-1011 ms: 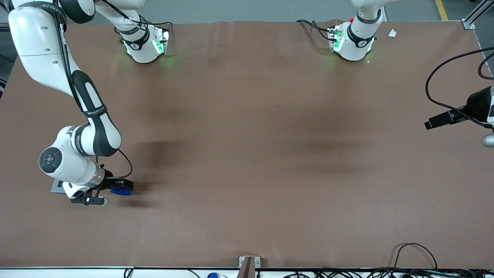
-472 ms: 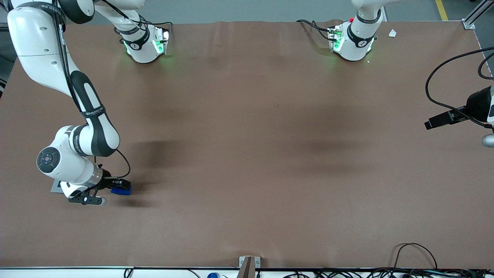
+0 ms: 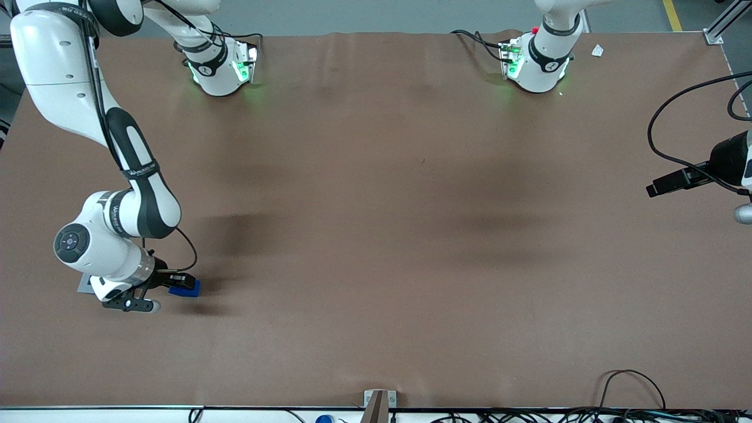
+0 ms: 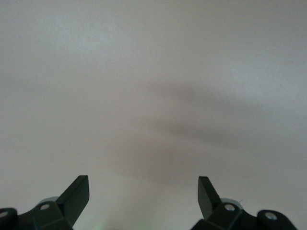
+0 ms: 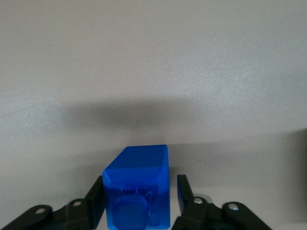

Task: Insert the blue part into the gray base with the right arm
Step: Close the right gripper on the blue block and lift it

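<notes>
A smooth, matte brown table (image 3: 376, 247) fills the front view. At the working arm's end of it, near the front camera, the white jointed right arm (image 3: 117, 205) with dark bands bends low over the surface. Its black two-finger gripper (image 5: 139, 201) straddles the blue part (image 5: 139, 189), a glossy, bright blue plastic block with chamfered edges and a round raised stub. One finger (image 5: 96, 199) lies against the block; the other stands just off it with a thin gap, so the claw is narrow but not clamped. A corner of the light gray base (image 3: 86, 283) peeks from under the arm's wrist, beside the blue part (image 3: 184, 289).
</notes>
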Controlling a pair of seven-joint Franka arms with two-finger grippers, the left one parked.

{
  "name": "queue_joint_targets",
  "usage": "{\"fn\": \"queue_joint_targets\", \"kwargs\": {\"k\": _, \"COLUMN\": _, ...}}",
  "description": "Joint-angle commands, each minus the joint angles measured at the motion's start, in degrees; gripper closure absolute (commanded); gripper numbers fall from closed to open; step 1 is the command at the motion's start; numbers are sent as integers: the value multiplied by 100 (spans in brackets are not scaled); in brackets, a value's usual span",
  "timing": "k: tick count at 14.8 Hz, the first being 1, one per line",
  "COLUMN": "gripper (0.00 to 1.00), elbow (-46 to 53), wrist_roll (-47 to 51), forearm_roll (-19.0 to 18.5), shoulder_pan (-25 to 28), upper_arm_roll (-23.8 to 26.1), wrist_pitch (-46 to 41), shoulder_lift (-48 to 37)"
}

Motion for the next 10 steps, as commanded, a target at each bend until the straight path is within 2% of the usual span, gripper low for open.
{"fn": "queue_joint_targets", "kwargs": {"k": 1, "gripper": 53, "elbow": -118, "wrist_roll": 84, "forearm_roll": -31, "shoulder_pan": -30, "upper_arm_roll": 49, "wrist_pitch": 15, "shoulder_lift": -123}}
{"fn": "queue_joint_targets", "kwargs": {"k": 5, "gripper": 81, "elbow": -100, "wrist_roll": -21, "forearm_roll": -40, "shoulder_pan": -30, "upper_arm_roll": 40, "wrist_pitch": 32, "shoulder_lift": -132}}
{"fn": "queue_joint_targets", "kwargs": {"k": 6, "gripper": 86, "elbow": -39, "wrist_roll": -13, "forearm_roll": -49, "shoulder_pan": -21, "upper_arm_roll": 40, "wrist_pitch": 15, "shoulder_lift": -158}}
{"fn": "queue_joint_targets", "kwargs": {"k": 10, "gripper": 88, "elbow": 549, "wrist_roll": -30, "forearm_roll": -57, "shoulder_pan": -170, "upper_arm_roll": -12, "wrist_pitch": -1116, "shoulder_lift": -299}}
